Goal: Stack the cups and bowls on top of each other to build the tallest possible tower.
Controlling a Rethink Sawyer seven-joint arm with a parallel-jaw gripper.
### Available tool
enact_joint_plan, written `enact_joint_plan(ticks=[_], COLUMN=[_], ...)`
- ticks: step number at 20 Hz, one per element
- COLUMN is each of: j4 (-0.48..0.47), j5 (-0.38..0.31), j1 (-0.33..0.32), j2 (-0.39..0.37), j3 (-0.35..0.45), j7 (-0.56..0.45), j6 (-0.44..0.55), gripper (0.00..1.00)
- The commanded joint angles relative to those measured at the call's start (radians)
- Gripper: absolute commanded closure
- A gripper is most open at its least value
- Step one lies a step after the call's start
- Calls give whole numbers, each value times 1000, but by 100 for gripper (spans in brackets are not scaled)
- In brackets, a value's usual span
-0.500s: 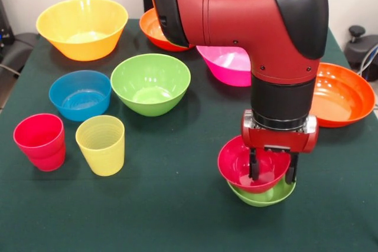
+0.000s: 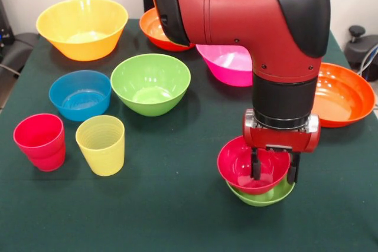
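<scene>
Seated at about five o'clock on the dark green cloth-covered table [image 2: 177, 216]: a two-piece tower [image 2: 255, 182], glossy red plastic bowl [image 2: 239, 163] nested in a small light-green plastic bowl [image 2: 277, 195]. Hanging right over it, the red and black gripper [image 2: 274, 178], spread and apparently released, one finger inside the red bowl toward three o'clock, the other outside its rim, clamping nothing as far as can be judged. Best lifted straight up, without dragging that rim, so as not to tip the nest; then worth fetching a smaller piece next and lowering it centred and level. Counted, largest down: eight bowls visible, namely one big yellow-orange plastic bowl [image 2: 81, 28] at ten o'clock, one wide shallow orange plastic bowl [image 2: 348, 95] at three, one second orange bowl [image 2: 155, 30] at twelve, partly hidden behind the arm, one pink plastic bowl [image 2: 227, 66] at one, one mid-green plastic bowl [image 2: 150, 84] near centre, one blue plastic bowl [image 2: 80, 94] at nine, plus the two stacked. Two cups: one translucent yellow ribbed tumbler [image 2: 101, 144] at seven, one red ribbed tumbler [image 2: 40, 141] at eight, upright, just beside each other.
</scene>
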Motion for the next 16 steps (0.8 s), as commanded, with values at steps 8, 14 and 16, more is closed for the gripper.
enact_joint_plan(ticks=[8,14,16], j4=[-76,-73,-66], j5=[-56,-51,-48], j1=[40,35,31], j2=[-10,-8,-9], j3=[28,43,54], j7=[-11,-13,-17], j6=[184,177,165], gripper=[0,0,0])
